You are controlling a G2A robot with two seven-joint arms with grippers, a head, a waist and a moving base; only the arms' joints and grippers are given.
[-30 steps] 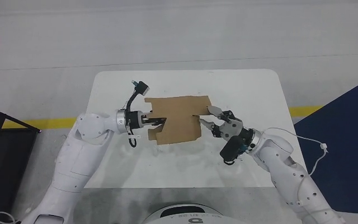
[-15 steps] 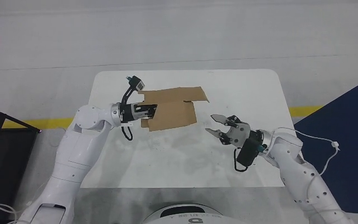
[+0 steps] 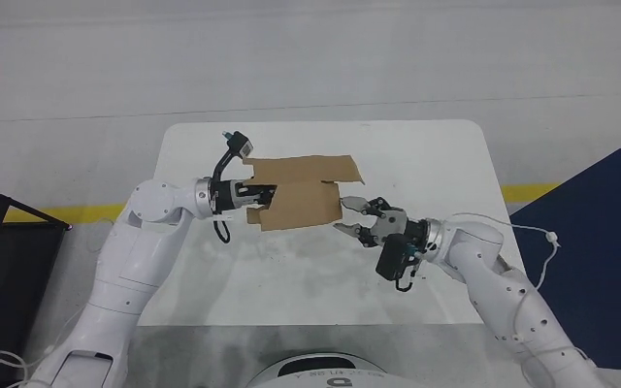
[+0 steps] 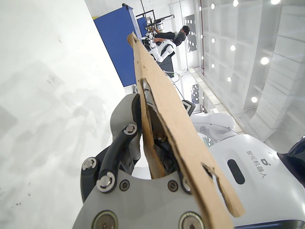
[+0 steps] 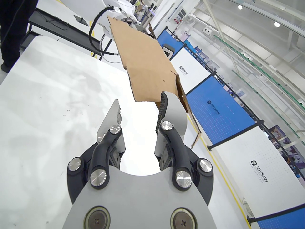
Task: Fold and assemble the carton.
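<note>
One end of our carton (image 3: pixel 303 192) sits clamped in the left gripper (image 3: pixel 262 197) — long axis pointing at the right gripper (image 3: pixel 345 215), which stands open.

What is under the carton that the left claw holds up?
Bare white table: the carton hangs above it, clamped in the left claw. In the top view the carton covers the patch directly beneath it.

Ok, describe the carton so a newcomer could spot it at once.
Start at the white table. Above its middle, the left gripper clamps one end of the carton. It is a flattened brown cardboard sheet with notched flaps, the only brown thing on or over the table.
</note>
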